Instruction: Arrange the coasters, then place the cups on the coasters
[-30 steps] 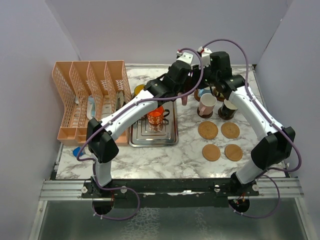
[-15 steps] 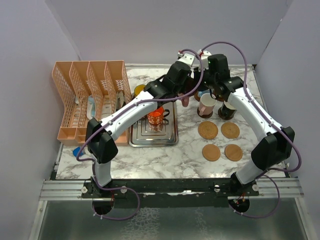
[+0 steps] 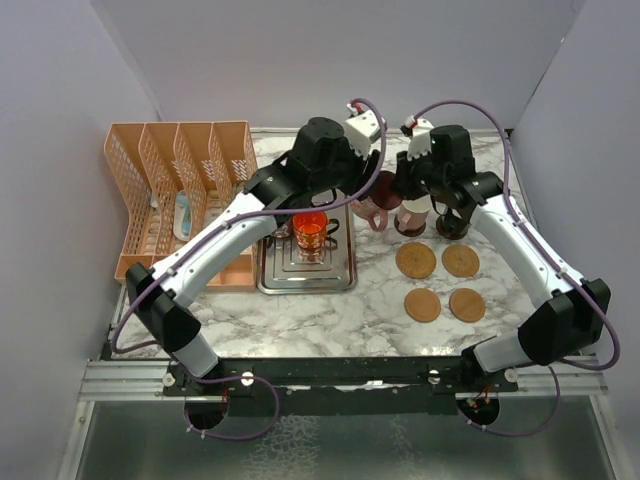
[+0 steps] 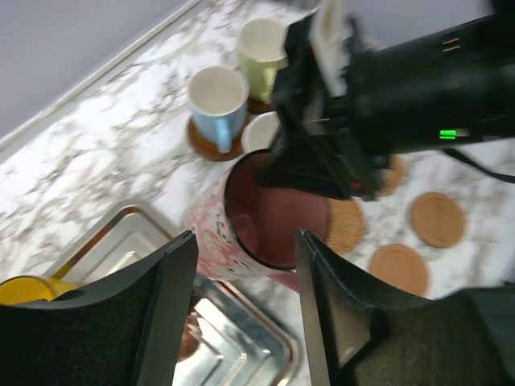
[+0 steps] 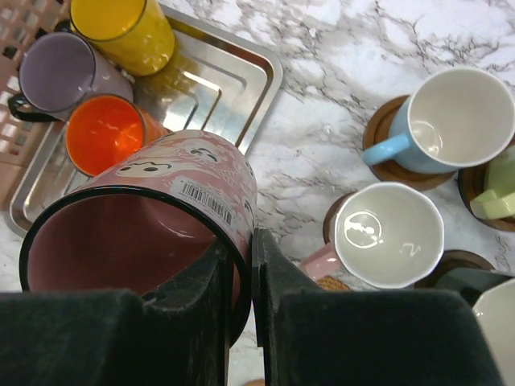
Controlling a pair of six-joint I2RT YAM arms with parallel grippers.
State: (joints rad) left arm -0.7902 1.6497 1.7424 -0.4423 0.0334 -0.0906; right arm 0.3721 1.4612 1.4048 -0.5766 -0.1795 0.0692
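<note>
Marbled table [image 3: 350, 310], grey walls around it. The right claw [image 5: 240, 249] is pinched narrow on the wall of the patterned cup [image 5: 185, 181], with one finger inside the rim and one outside, just below the barcode label. That cup hangs tilted in the air, its mouth toward the right wrist camera, between the tray [image 5: 217, 88] and the cups already set down. The left claw [image 4: 245, 241] stands wide with a finger on either side of the same cup. Whether either pad touches it I cannot tell.

The cup looks like glazed ceramic, so I judge it stiff, slick, weighty for its size and likely to chip if dropped. A pinch on one side of the rim leaves the weight hanging off the claw, so it may swivel. A deep bite on the wall suits it, and it should be set down level and gently.

There are eight cups:
- One is the patterned cup, held in the air.
- Three are at the tray: a yellow cup [image 5: 121, 24], a purple cup [image 5: 60, 76] and an orange cup [image 5: 100, 133].
- Four sit on coasters: a blue cup [image 5: 459, 117], a pale pink cup [image 5: 386, 233], a pale green cup [image 5: 499, 189] and a black cup [image 5: 483, 293].

There are eight coasters: four under those cups and four bare coasters [image 3: 415, 260] in a square nearer the arms. There is one tray.
</note>
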